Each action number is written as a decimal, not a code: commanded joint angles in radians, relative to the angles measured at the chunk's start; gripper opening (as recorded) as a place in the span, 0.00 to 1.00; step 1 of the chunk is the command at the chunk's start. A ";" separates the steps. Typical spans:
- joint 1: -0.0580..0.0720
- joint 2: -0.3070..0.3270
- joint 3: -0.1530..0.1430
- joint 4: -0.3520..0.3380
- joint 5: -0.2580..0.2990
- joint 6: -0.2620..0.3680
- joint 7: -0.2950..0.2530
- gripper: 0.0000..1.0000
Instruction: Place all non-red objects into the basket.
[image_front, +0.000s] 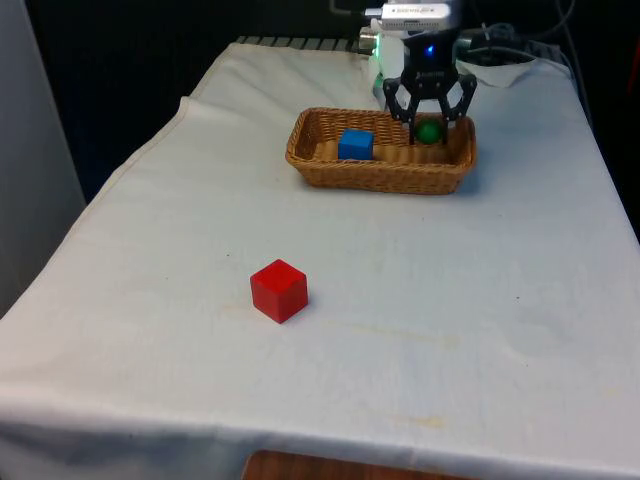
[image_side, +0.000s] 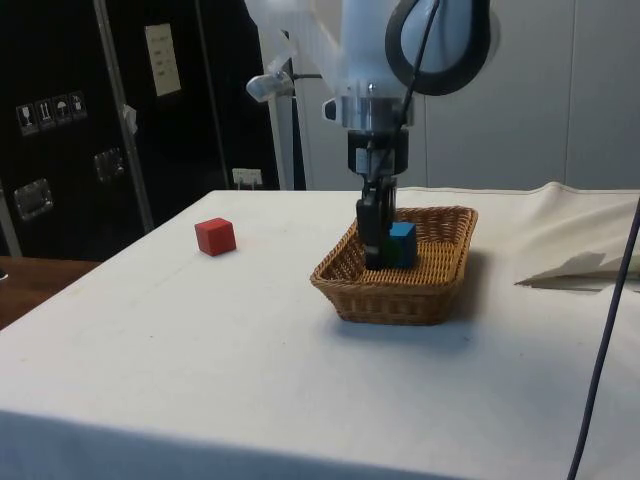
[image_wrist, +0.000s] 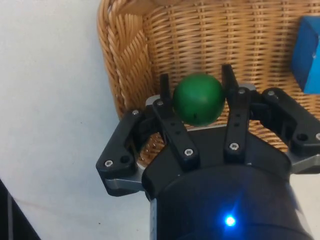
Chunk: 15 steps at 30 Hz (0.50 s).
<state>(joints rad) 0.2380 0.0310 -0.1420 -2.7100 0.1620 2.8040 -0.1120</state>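
Note:
A green ball (image_front: 430, 132) (image_wrist: 198, 100) sits between the two fingers of my gripper (image_front: 430, 136) (image_wrist: 196, 80), and both fingers press against its sides. The gripper (image_side: 372, 250) reaches down into the woven basket (image_front: 380, 178) (image_side: 400, 290) (image_wrist: 125, 55), at the end on the front view's right. Beside it, a blue cube (image_front: 355, 144) (image_side: 402, 243) (image_wrist: 307, 55) lies on the basket floor. A red cube (image_front: 278, 290) (image_side: 215, 237) rests on the cloth, well away from the basket and nearer the table's front edge.
The white cloth (image_front: 480, 300) lies flat around the basket and the red cube. Cables (image_front: 500, 50) lie behind the basket on the front view's right. A black cable (image_side: 605, 350) hangs at the side view's right edge.

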 joint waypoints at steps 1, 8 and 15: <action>0.001 0.005 0.003 0.000 0.013 0.011 -0.008 0.00; 0.000 0.033 0.004 0.009 0.015 0.019 -0.009 0.00; 0.000 0.049 0.005 0.017 0.015 0.023 -0.009 0.64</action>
<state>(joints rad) 0.2380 0.0810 -0.1420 -2.6920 0.1620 2.8190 -0.1120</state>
